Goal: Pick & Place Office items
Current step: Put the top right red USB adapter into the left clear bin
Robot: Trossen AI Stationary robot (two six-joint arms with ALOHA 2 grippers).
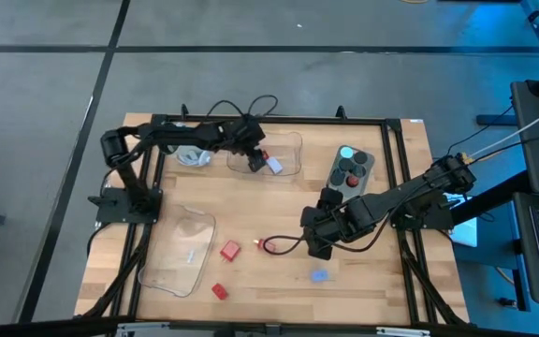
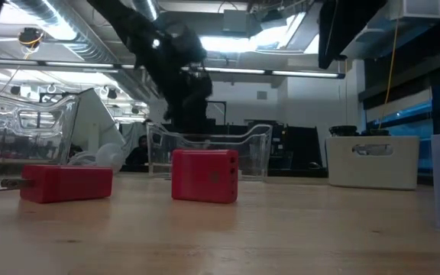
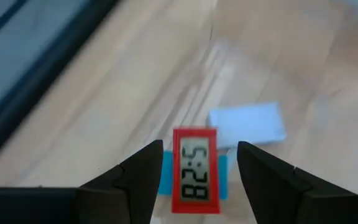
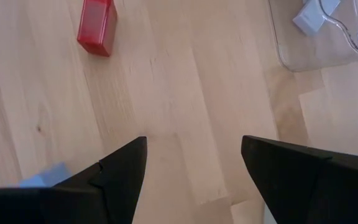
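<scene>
My left gripper (image 3: 197, 149) is open over the far clear tray (image 1: 288, 150). Its fingers stand either side of a small red-framed piece with a digit display (image 3: 196, 171), with gaps on both sides. That piece lies on a blue piece (image 3: 223, 177), and a pale lavender piece (image 3: 247, 123) lies just beyond it in the tray. My right gripper (image 4: 193, 143) is open over bare wood right of centre (image 1: 309, 241). Near it are a red piece (image 1: 274, 245) and a pale blue piece (image 1: 319, 276). Two red blocks (image 1: 229, 250) (image 1: 219, 291) rest on the table.
A second clear tray (image 1: 181, 248) lies near the left edge. A grey tray of round knobs (image 1: 349, 168) sits far right of centre. A white object (image 1: 192, 156) sits left of the far tray. In the low view a white tub (image 2: 373, 160) stands to the right.
</scene>
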